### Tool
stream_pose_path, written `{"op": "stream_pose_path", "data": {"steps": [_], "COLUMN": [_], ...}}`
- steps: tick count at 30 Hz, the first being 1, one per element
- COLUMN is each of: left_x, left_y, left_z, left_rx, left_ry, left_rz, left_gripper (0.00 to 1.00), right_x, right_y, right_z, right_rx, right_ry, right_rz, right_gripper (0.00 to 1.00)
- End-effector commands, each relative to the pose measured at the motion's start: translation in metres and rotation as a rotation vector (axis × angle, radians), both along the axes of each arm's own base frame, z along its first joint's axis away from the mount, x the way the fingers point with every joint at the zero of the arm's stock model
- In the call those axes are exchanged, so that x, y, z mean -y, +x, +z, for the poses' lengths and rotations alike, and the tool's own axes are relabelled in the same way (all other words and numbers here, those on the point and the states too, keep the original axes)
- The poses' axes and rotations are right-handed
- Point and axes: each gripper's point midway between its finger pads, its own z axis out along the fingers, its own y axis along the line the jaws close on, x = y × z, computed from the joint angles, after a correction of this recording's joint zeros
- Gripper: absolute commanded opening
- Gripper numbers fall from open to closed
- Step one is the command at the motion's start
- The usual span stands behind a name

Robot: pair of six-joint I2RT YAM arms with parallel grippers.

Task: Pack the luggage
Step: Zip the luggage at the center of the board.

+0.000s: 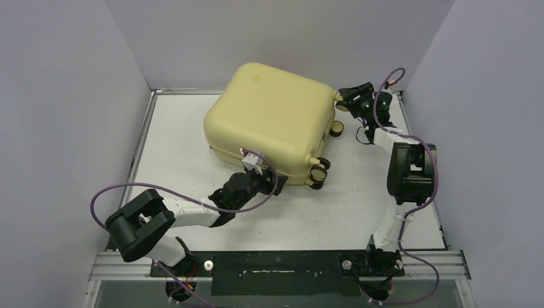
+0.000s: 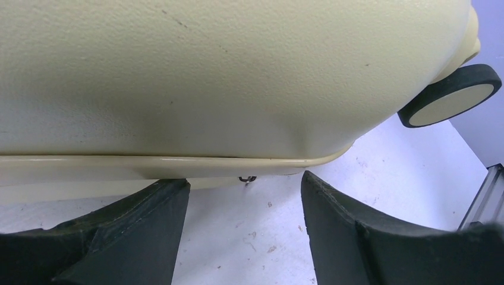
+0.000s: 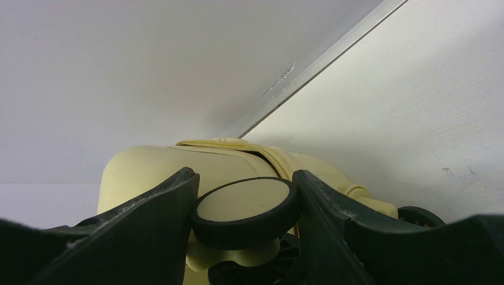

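The pale yellow luggage lies closed and flat toward the back of the white table, its wheels on the right side. My left gripper is open at the case's near edge. In the left wrist view its fingers straddle bare table just below the shell's seam, where a small dark zipper pull hangs. My right gripper is at the back right corner. In the right wrist view it is shut on a black-and-cream wheel of the luggage.
Four more wheels stick out on the case's right side, one showing in the left wrist view. Grey walls enclose the table on three sides, with a metal rail along the near edge.
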Motion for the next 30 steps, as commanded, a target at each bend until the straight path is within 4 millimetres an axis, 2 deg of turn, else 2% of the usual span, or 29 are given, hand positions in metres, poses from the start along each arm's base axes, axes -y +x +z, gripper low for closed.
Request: {"op": "stream_pose_path", "data": {"steps": [1, 11, 17, 24, 30], "left_x": [0.021, 0.024, 0.027, 0.029, 0.029], "left_y": [0.008, 0.012, 0.014, 0.014, 0.014], "left_z": [0.018, 0.012, 0.019, 0.03, 0.03], "left_rx": [-0.007, -0.006, 0.01, 0.033, 0.037], "left_ry": [-0.057, -0.04, -0.057, -0.073, -0.073], "left_rz": [-0.042, -0.039, -0.044, -0.048, -0.046], "left_gripper": [0.65, 0.52, 0.49, 0.37, 0.29], "right_x": [-0.041, -0.042, -0.042, -0.042, -0.043], "right_y": [-0.015, -0.015, -0.014, -0.014, -0.015], "right_z": [0.025, 0.024, 0.023, 0.024, 0.023], "right_rx": [0.063, 0.062, 0.059, 0.059, 0.059], "right_ry": [0.03, 0.031, 0.033, 0.036, 0.036], "right_rz": [0.151, 0.151, 0.151, 0.151, 0.153], "right_gripper": [0.0, 0.0, 0.0, 0.0, 0.0]}}
